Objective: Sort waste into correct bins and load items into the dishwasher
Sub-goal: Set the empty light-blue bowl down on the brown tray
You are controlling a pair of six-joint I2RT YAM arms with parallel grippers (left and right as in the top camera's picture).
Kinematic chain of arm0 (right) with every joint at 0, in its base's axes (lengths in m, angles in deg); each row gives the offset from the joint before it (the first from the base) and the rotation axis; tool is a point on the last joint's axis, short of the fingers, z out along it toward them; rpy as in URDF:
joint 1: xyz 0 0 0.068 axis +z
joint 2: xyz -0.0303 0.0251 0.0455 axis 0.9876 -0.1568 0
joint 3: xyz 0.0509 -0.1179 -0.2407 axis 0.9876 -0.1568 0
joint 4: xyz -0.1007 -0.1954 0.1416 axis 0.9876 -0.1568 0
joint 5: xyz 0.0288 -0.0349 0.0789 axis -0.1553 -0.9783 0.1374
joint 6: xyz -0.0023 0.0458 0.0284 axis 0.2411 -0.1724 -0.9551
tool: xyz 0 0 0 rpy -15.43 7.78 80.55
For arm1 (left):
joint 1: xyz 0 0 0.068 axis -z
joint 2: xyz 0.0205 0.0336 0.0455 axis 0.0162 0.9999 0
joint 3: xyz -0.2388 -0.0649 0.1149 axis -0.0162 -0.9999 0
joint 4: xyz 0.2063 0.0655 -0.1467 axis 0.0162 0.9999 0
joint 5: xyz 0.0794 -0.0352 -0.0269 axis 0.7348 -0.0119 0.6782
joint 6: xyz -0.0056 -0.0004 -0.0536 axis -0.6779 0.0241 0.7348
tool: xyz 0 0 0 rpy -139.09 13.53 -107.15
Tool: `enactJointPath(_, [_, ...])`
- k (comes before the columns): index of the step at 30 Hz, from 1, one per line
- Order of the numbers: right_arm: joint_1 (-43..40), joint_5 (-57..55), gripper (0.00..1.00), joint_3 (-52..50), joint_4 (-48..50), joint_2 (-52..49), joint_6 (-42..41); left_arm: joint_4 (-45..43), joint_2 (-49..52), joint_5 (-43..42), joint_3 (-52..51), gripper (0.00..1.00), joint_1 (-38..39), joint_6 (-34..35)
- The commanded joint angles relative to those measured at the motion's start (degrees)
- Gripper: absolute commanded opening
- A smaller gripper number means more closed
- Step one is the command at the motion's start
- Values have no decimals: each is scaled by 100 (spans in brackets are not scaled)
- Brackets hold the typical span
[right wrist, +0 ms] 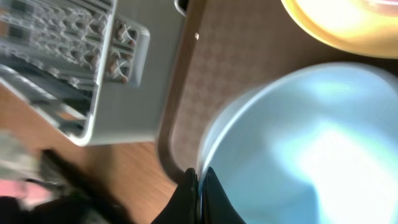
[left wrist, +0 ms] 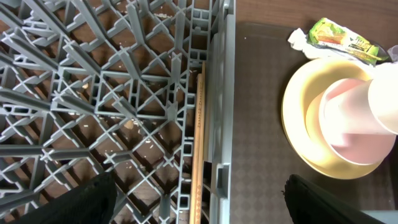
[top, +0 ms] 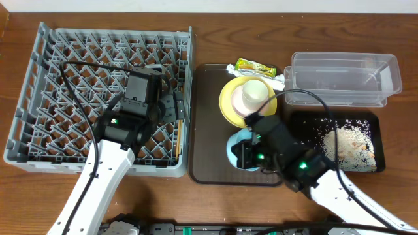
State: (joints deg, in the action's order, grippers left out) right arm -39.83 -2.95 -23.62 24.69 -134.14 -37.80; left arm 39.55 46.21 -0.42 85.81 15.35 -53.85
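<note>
Right tool (right wrist: 200, 186) clamps the rim of the light blue bowl (right wrist: 311, 155); left tool (left wrist: 206, 202) gapes above the chopsticks (left wrist: 198, 124).

I work at a brown wooden table (top: 405, 130), its grain running from the left edge to the right edge. Beyond the far edge a pale strip (top: 209, 3) shows; whether it is wall or floor I cannot tell. The light is even and throws only soft shadows on the wood.
</note>
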Motion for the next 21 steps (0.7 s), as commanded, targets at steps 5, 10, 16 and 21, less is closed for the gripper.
enactJointPath(5, [570,-1508,1,304,-170,-741,767,20,33,31,52,89,-24,-11])
enactJointPath(10, [570,-1517,12,310,-72,-944,1005,20,33,31,52,89,-24,-13])
enactJointPath(16, [28,-1515,43,1589,-1156,-990,2382,20,33,31,52,89,-24,-13])
enactJointPath(21, [-774,-1515,42,2750,-1493,-1488,3742,20,33,31,52,89,-24,-13])
